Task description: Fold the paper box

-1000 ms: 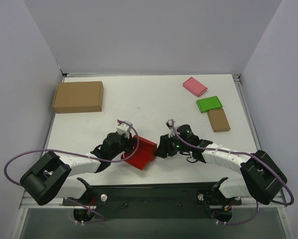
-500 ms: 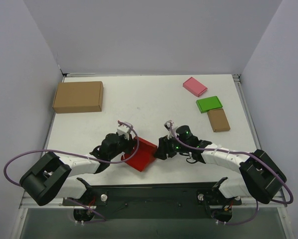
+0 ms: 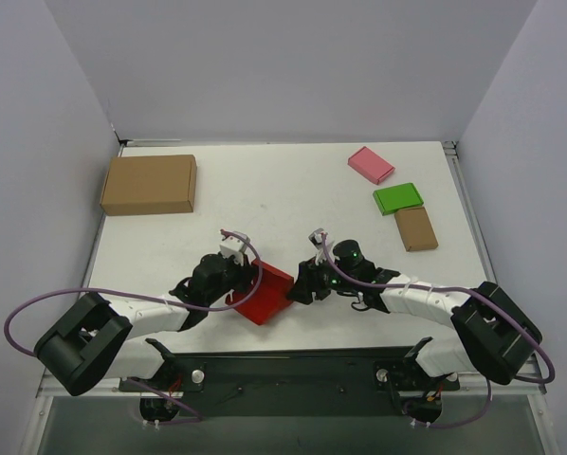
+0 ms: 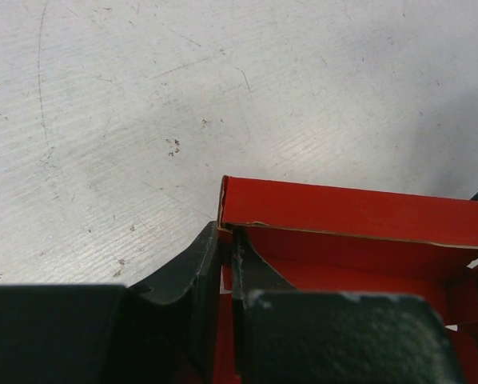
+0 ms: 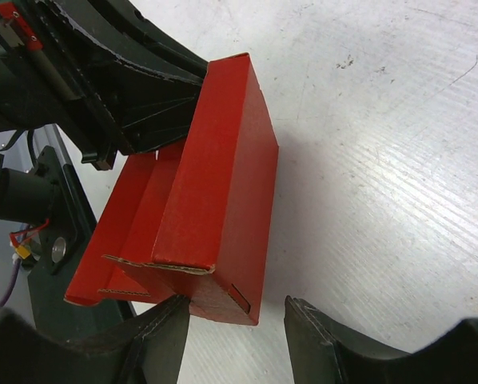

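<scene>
I have the red paper box [image 3: 263,296], its walls partly raised and tilted, near the front edge of the tabletop [image 3: 283,190], with the left tool [image 3: 244,282] clamped shut on its left wall and the right tool [image 3: 301,284] standing open, its 2 fingers astride the right-hand corner.

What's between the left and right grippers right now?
Only the paper box, per the top view: the left gripper pinches one wall, the right gripper is open at the opposite side.
</scene>
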{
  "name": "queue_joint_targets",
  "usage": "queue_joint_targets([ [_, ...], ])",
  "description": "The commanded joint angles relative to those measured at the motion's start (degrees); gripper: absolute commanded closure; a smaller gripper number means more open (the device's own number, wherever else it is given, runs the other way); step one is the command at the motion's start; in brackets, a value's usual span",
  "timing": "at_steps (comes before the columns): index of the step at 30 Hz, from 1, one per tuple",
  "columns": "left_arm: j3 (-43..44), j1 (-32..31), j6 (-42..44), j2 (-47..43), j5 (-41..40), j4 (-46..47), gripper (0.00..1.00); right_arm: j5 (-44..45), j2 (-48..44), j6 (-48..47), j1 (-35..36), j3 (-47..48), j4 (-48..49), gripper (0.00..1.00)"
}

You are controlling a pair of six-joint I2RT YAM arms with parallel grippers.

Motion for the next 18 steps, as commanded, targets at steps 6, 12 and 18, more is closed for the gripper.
queue_joint_targets([
  [6,2.47,-0.66,-3.53,0.66,2.90,-2.62,0.94,-0.79,0.48,0.84,1.09,0.40,8.18,0.47],
  [12,2.74,-0.49,-4.15,1.46,2.90,-2.80,0.94,-1.23,0.22,1.01,1.35,0.40,8.71,0.46],
  [18,3.09,0.04,-4.50,2.07,2.90,-3.24,0.94,-1.50,0.13,1.45,1.62,0.48,8.98,0.46],
])
